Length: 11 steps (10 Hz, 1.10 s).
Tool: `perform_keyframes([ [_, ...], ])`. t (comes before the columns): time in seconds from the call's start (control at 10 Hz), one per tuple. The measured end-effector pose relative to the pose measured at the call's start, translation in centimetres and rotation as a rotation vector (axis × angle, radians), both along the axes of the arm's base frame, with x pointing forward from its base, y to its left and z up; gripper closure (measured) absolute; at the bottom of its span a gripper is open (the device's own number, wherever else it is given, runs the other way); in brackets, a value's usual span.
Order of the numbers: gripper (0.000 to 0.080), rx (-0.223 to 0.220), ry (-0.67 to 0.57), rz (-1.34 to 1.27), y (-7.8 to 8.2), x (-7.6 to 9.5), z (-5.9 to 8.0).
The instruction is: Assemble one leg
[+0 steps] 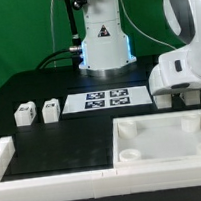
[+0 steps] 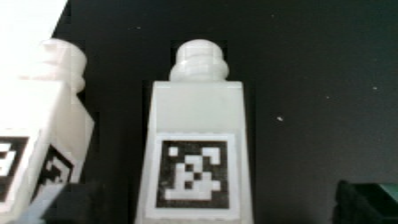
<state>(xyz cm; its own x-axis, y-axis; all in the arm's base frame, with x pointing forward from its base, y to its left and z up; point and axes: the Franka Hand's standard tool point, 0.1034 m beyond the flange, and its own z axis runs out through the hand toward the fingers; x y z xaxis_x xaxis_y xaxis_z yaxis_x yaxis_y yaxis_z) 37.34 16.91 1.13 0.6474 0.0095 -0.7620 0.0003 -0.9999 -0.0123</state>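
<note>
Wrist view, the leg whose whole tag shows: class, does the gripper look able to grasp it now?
Probably yes: the leg sits uncovered on the table, with a gap to its neighbour.

White leg [image 2: 196, 120], tag up, lying flat

The arm [image 1: 187, 19] wears glossy white rounded shells. Its base [image 1: 100, 16] carries a black triangle sticker [image 1: 102, 33] and a blue glowing ring [image 1: 104, 61]; black cables [image 1: 56, 58] run beside it. The gripper [image 1: 177, 99] is white too.
</note>
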Motion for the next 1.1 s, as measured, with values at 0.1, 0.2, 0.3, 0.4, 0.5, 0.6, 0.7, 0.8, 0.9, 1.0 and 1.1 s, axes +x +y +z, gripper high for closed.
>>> perform_keyframes([
  [0.1, 0.0371, 0.0, 0.0, 0.0, 0.0, 0.0, 0.0],
  [0.2, 0.0371, 0.0, 0.0, 0.0, 0.0, 0.0, 0.0],
  [0.3, 0.0509, 0.0, 0.0, 0.0, 0.0, 0.0, 0.0],
  [0.4, 0.0508, 0.0, 0.0, 0.0, 0.0, 0.0, 0.0],
  [0.5, 0.0508, 0.0, 0.0, 0.0, 0.0, 0.0, 0.0],
  [0.6, 0.0508, 0.0, 0.0, 0.0, 0.0, 0.0, 0.0],
  [0.7, 0.0508, 0.0, 0.0, 0.0, 0.0, 0.0, 0.0],
  [0.8, 0.0508, 0.0, 0.0, 0.0, 0.0, 0.0, 0.0],
  [0.9, 0.0508, 0.0, 0.0, 0.0, 0.0, 0.0, 0.0],
  [1.0, 0.0508, 0.001, 0.001, 0.001, -0.1, 0.2, 0.3],
  [1.1, 0.0508, 0.004, -0.01, -0.003, -0.3, 1.3, 1.5],
])
